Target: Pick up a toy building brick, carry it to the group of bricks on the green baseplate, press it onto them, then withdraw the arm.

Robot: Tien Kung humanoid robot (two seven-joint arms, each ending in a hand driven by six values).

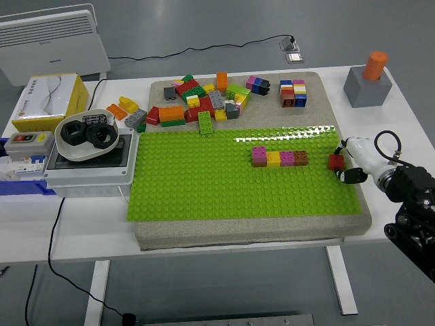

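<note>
A green baseplate point(204, 183) lies on a beige mat. On it stands a row of bricks point(279, 157): pink, yellow, pink and brown. My right hand point(342, 161) comes in from the right edge. Its black fingers point(355, 148) curl around a red brick point(336, 161) at the baseplate's right edge, a short way right of the row. I cannot tell whether the brick is lifted or rests on the plate. The left arm is out of view.
A pile of loose bricks point(200, 103) and two small stacks point(293, 92) lie on the mat behind the baseplate. A grey block with an orange cylinder point(369, 81) stands at the back right. A grey box with black rings point(87, 146) and a yellow box point(51, 100) stand at the left.
</note>
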